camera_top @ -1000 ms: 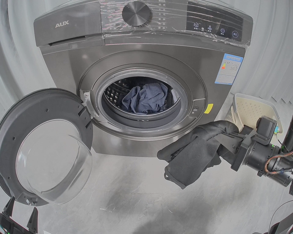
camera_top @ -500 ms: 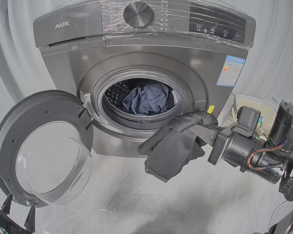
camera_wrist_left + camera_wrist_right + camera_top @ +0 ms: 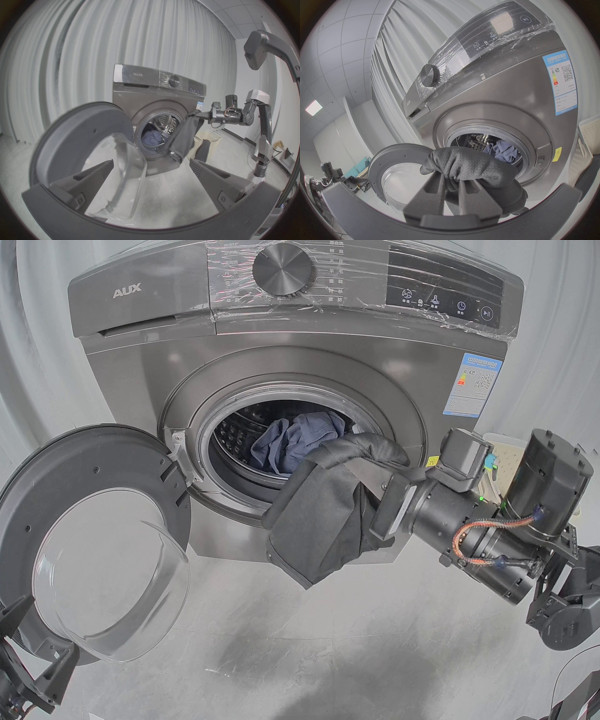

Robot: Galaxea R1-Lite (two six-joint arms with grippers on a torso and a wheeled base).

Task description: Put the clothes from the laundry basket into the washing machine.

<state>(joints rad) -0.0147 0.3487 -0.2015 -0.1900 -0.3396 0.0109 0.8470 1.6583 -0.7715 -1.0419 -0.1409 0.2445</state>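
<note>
Dark mesh garment [image 3: 325, 515] — round perforated drum [image 3: 234, 432]

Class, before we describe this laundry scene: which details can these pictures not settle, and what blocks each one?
- Laundry basket contents: head view, the right arm covers most of it.
- Lower right of the drum: head view, the held black garment hangs before it.
- Right gripper jaw tips: right wrist view, buried in the black garment.
- Anything under the blue garment: hidden by its folds.
</note>
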